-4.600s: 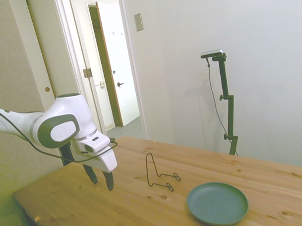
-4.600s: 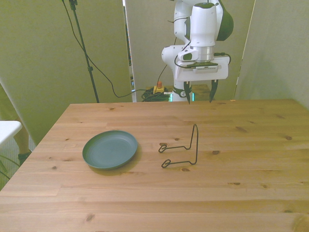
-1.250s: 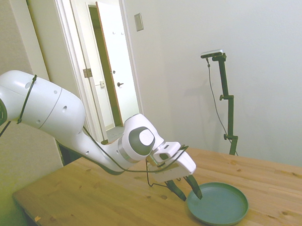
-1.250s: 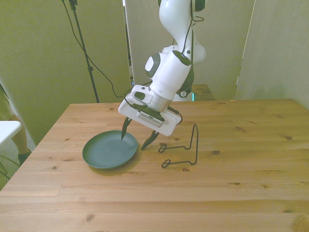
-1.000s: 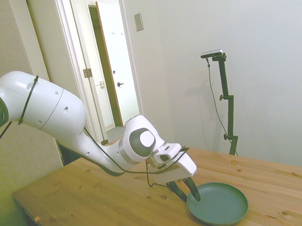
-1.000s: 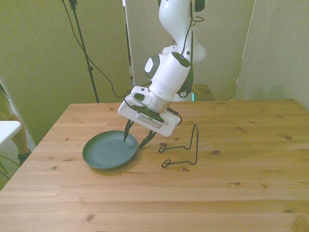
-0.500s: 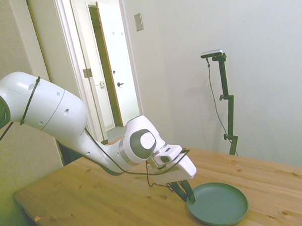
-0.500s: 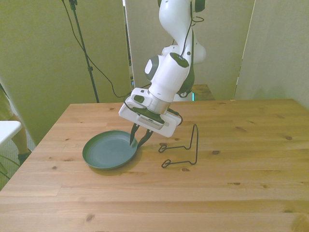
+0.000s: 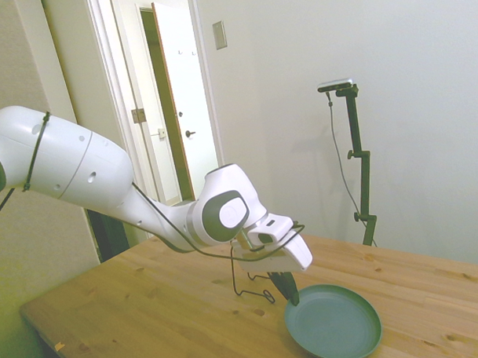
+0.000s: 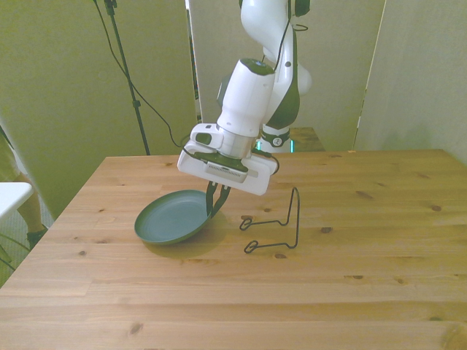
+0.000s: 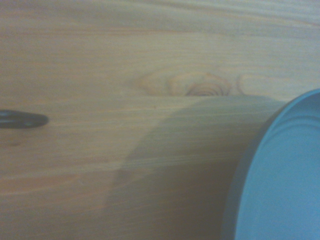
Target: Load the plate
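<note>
The plate (image 10: 171,219) looks matt and smooth, like plastic. The table (image 10: 350,292) is knotty, grained wood. The stand (image 10: 281,222) is thin black wire.

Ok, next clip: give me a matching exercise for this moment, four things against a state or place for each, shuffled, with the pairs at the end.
Things:
1. plate
2. pincer
3. wire stand
4. table

States:
A. standing free on the wood, nothing loaded on it
B. tilted, one edge raised off the wood
C. shut on a rim
D. bare pine with knots

Pairs: 1-B, 2-C, 3-A, 4-D

The plate's edge nearest the wire stand is the one that is lifted, as its shadow in the wrist view suggests.
</note>
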### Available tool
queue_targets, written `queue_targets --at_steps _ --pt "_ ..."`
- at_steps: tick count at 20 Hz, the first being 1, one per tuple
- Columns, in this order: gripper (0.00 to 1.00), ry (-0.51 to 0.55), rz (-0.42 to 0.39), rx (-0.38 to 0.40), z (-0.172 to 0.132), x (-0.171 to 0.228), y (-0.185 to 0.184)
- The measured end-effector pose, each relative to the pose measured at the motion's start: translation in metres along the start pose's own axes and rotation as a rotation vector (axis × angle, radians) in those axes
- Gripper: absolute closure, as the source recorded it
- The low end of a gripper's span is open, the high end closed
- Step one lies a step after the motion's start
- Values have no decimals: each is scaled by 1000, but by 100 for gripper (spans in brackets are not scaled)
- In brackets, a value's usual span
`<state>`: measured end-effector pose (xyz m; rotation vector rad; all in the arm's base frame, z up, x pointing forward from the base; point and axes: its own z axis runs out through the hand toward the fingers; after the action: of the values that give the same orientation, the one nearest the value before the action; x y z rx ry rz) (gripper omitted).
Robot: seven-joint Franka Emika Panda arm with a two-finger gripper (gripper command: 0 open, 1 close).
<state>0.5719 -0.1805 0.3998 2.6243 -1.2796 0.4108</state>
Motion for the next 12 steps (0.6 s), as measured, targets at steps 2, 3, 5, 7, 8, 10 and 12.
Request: queue_targets --at_steps 2,3,5,7,8,10,12 --pt "100 -38 -1 43 -29 1 -1" --pt "100 -58 -4 70 -46 0 -2" --pt "100 -96 -22 132 -82 -4 -4" --pt "100 -123 -44 194 -115 -11 -8" --pt "100 -133 -54 220 -130 -15 -11" --pt "100 -160 -80 274 -154 -25 -23" --pt "100 -191 -109 320 -172 -36 -39"
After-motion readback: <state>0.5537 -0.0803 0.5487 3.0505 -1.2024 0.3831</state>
